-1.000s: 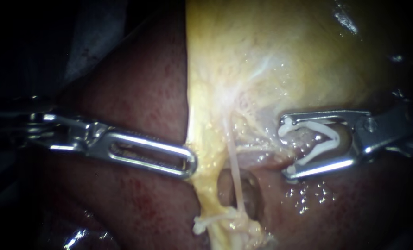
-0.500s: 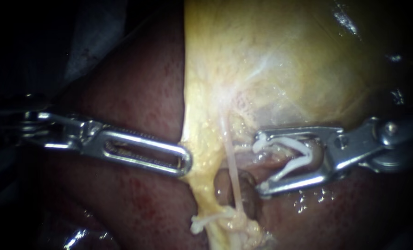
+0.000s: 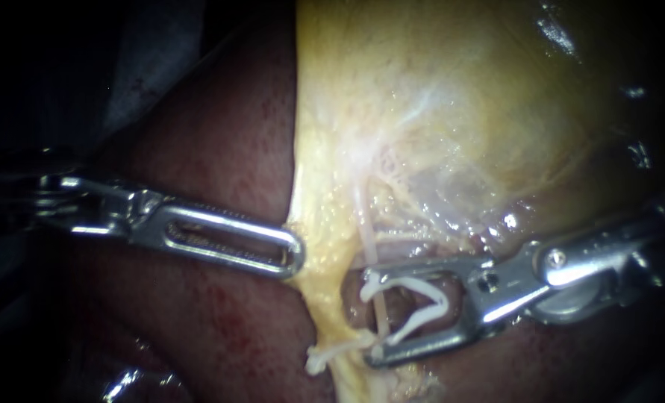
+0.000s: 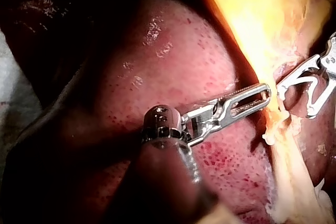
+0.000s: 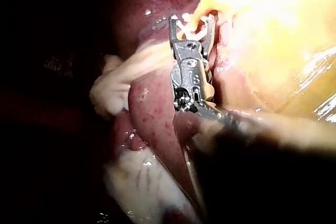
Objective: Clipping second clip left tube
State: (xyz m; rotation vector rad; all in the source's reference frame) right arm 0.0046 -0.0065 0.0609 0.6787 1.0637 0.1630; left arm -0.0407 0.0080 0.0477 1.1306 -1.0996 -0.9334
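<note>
My right instrument [image 3: 366, 315] has slid in — its wide jaws, carrying the open clip [image 3: 431, 297], now approach the left tube [image 3: 367, 239], not yet around it; left instrument [image 3: 296, 257] pinches the gallbladder [image 3: 422, 112] edge.

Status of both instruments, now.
Left instrument: shut on the edge of the yellow tissue.
Right instrument: holding the open clip, not yet around the left tube.

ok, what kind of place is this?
Likely a surgical training bench: liver and gallbladder lie exposed, and the right instrument holds a clip close to a tube.
</note>
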